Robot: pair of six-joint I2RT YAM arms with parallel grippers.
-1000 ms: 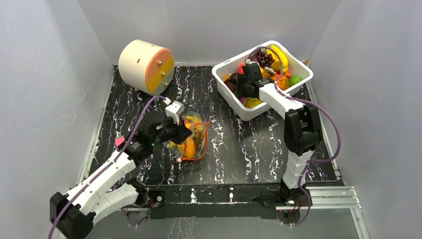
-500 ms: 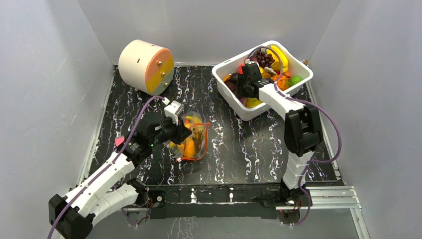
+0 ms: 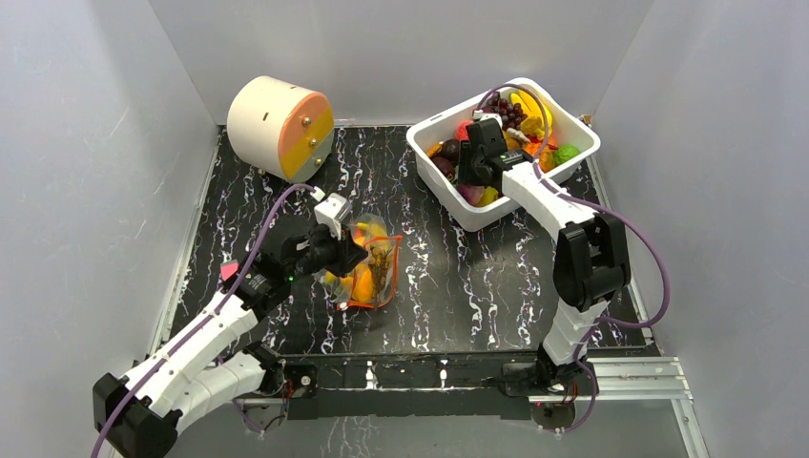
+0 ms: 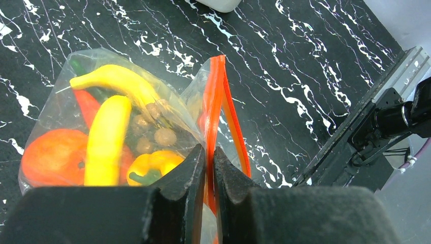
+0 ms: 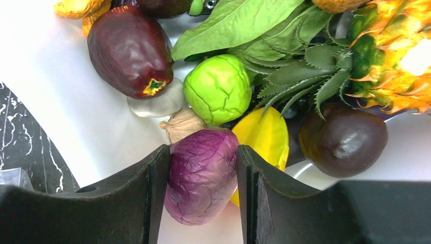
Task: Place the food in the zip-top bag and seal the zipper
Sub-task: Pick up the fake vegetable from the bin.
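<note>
The right gripper (image 5: 202, 155), down in the white rectangular tub (image 3: 441, 191), grasps a wrinkled purple plastic vegetable (image 5: 202, 178) lying lengthwise between its jaws. The clear crinkly zip-top bag (image 4: 51, 112) sits well apart to its left, where the left gripper (image 4: 209, 155) is clenched on the orange-red zipper rim (image 4: 216, 91).

The left tool (image 4: 206, 168) covered the lower part of the zip-top bag (image 4: 188, 99), and the zipper (image 4: 216, 96) ran out of sight between its fingers (image 4: 178, 178). The right picture edge cut off the pineapple (image 5: 391, 56), and the right tool (image 5: 202, 198) hid the flanks of the purple cabbage (image 5: 203, 168). From above, that tool's tips were lost under its own arm in the white tub (image 3: 480, 216).
</note>
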